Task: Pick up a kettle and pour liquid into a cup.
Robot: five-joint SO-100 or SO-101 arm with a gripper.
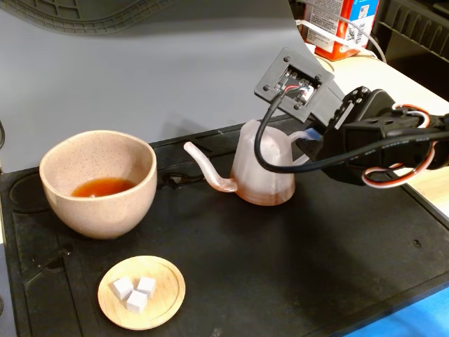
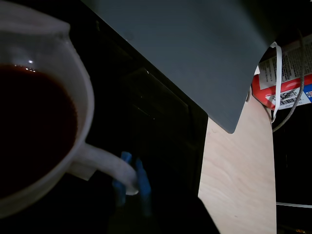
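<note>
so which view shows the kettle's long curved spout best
The fixed view: the translucent pinkish-white ribbed plastic kettle stands whole on the black mat, and its long thin curved spout reaches toward the beige speckled ceramic cup. The wrist view shows only the kettle's open rim, dark liquid inside and its loop handle; no spout.

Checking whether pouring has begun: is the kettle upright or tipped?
Upright. The kettle sits flat on the black mat, spout slanting upward; the cup already holds some liquid.
</note>
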